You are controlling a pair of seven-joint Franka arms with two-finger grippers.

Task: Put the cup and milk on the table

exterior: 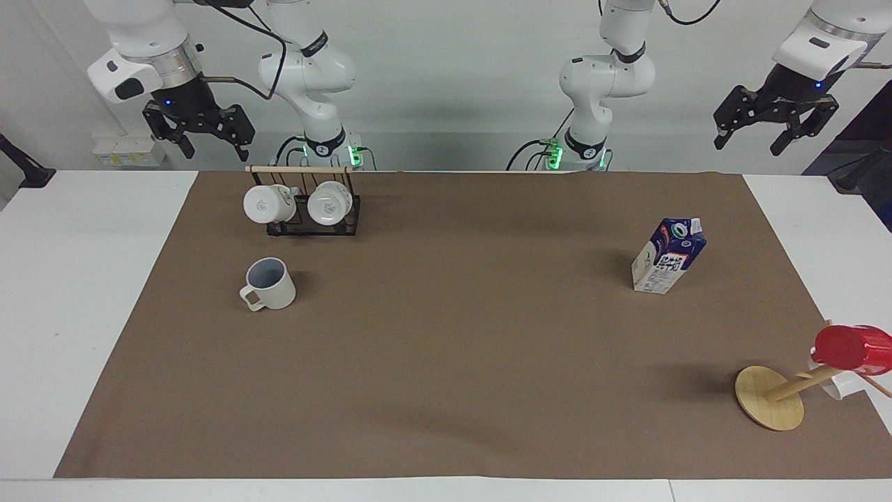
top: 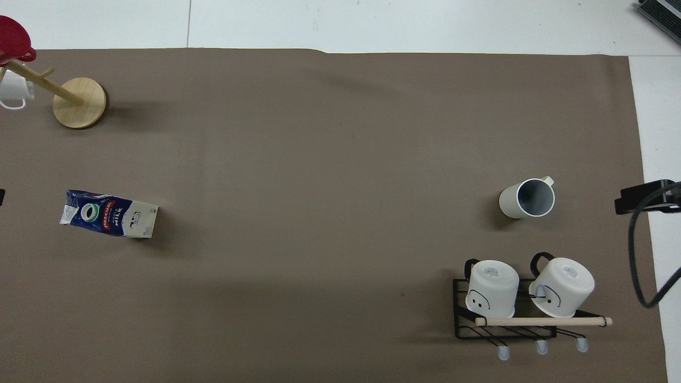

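Observation:
The beige cup [exterior: 270,284] [top: 528,198] stands upright on the brown mat [exterior: 453,335] [top: 319,159] of the table, toward the right arm's end, with its handle pointing away from the robots. The milk carton [exterior: 667,256] [top: 109,213] stands upright on the mat toward the left arm's end. My right gripper [exterior: 216,150] hangs open and empty, high over the table's edge beside the mug rack. My left gripper [exterior: 751,143] hangs open and empty, high over the table's edge at the left arm's end. Neither touches anything.
A black wire rack [exterior: 303,206] [top: 511,303] holding two white mugs stands nearer to the robots than the cup. A wooden disc with a slanted peg [exterior: 770,397] [top: 80,102] carries a red cup [exterior: 854,348] [top: 13,40] and a white mug [exterior: 833,383].

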